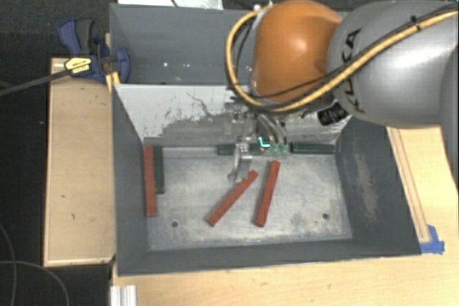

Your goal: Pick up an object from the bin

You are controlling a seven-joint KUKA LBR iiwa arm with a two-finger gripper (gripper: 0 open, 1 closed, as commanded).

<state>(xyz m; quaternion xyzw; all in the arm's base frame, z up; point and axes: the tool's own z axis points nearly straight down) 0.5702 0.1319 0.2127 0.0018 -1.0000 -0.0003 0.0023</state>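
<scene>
Gripper point(242, 163) hangs low at the upper end of a slanted red bar point(228, 201) lying mid-floor in the bin point(373, 190), probably lined up to take that end. Whether it is apart or together I cannot tell. A second red bar point(265, 194) lies just beside.

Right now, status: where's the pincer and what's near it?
Pincer low at upper end of slanted red bar, mid-bin. Second red bar close beside it. Dark green bar lies across behind.
</scene>
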